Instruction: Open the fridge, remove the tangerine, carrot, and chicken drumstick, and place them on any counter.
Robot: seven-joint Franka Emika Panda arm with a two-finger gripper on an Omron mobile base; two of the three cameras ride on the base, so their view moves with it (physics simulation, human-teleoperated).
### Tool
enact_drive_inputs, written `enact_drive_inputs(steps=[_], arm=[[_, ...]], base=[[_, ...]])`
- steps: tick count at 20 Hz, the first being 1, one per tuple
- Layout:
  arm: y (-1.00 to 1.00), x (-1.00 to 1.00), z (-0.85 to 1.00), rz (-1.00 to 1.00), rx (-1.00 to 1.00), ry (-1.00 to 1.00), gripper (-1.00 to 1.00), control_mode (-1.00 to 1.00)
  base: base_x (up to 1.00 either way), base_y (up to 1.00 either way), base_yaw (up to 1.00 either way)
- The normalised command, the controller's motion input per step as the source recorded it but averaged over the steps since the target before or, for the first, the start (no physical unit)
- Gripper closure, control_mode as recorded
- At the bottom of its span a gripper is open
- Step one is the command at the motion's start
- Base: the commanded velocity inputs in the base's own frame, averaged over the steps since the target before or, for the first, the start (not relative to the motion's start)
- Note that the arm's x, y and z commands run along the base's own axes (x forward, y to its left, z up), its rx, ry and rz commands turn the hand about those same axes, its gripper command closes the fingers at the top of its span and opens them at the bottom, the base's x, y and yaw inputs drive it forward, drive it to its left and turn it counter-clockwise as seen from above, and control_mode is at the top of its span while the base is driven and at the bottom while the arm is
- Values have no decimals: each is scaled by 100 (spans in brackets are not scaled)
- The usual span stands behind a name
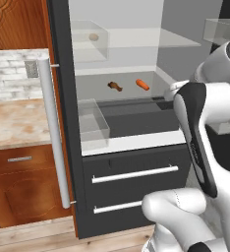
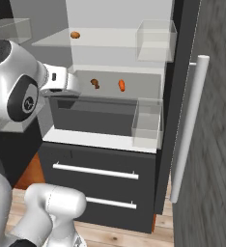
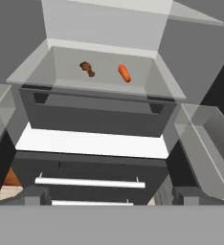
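The fridge stands open, so the carrot and drumstick lie reachable. The gripper is spread wide and empty, facing their shelf.

White arm with dark joints, rising from the lower right of the left base view and the lower left of the right base view. Bent sharply: thick lower link near the base, upper link climbing steeply to a round elbow joint high up, then forearm reaching level and forward. In the hand view, two small dark fingers at the bottom edge, one at the left and one at the right, set wide apart. Gripper spread fully, nothing between the fingers, nothing touched. Hand pointing forward and slightly downward, held roughly level without noticeable roll.
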Motion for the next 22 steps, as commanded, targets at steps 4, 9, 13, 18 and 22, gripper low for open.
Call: enact_drive_inputs(steps=[4,9,13,18,22], arm=[[0,-28,19,0,0,-4,-100,-100],[0,-1,2,0,0,1,-100,-100],[0,4,-4,0,0,0,-100,100],[0,0,0,0,0,0,-100,100],[0,0,0,0,0,0,-100,100]], base=[[0,0,0],[0,0,0],[46,-2,0],[91,-18,0],[62,-16,0]])
